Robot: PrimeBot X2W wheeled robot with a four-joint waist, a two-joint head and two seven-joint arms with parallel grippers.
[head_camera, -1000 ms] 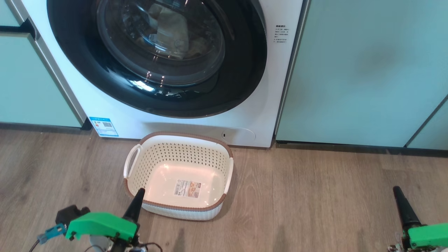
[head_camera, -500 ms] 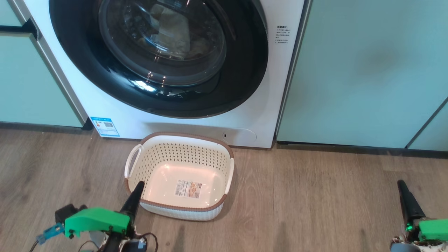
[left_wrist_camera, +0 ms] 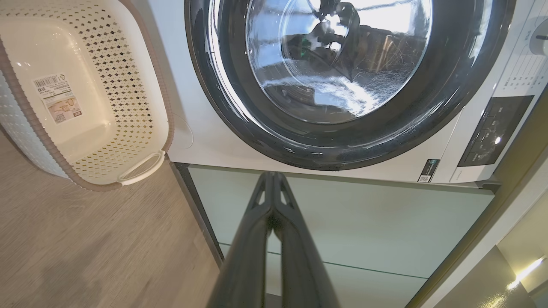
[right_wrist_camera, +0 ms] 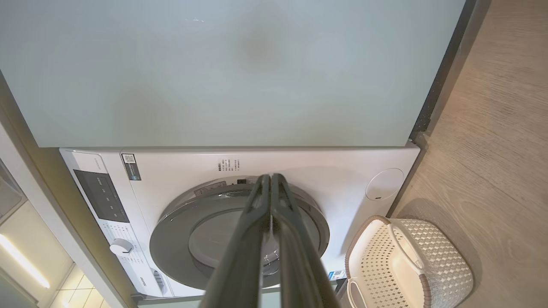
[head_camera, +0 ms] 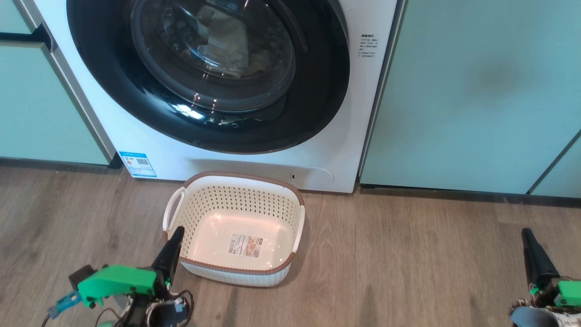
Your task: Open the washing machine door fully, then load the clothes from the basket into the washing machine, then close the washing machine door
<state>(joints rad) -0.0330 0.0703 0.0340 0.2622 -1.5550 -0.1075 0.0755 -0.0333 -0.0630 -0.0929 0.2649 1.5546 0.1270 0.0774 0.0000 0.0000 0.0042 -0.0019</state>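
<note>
Past dark fingers [head_camera: 169,260] of left gripper [head_camera: 177,230] you see cream basket [head_camera: 236,202], dotted hole pattern, brown rim. Ahead: black door [head_camera: 109,77], white washing machine [head_camera: 181,159], pale green cabinets [head_camera: 476,91]. Below fingers: grey-brown wood-grain floor [head_camera: 408,263].

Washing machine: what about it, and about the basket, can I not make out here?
- Door: top cut off by the head view's upper edge.
- Clothes: behind the door glass in the head view; reflections hide their number and print.
- Left wrist view: glare on the glass hides the drum's inside.
- Sticker in the basket: text too small, head view.
</note>
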